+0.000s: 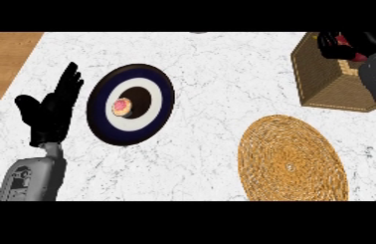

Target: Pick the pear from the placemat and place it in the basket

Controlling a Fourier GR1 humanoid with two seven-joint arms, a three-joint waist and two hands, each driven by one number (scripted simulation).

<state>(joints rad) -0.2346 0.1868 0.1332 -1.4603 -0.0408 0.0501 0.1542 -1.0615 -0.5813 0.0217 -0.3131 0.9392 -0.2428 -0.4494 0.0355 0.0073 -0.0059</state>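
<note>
Head view: the left hand (50, 113) rests open at the left edge, fingers straight and pointing up, just beside a dark blue and white plate (163, 88) that carries a small pink-topped pastry (122, 106). On the white marble counter (220, 63), the round woven placemat (294, 158) lies at lower right. Above it stands the woven basket (327, 83). The right hand (332, 45) hangs over the basket's opening, fingers curled round a red object, probably the pear (357, 56), well apart from the placemat

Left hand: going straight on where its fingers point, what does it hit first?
Probably nothing: the left hand points up-picture over the counter, and the plate sits right of that line.
</note>
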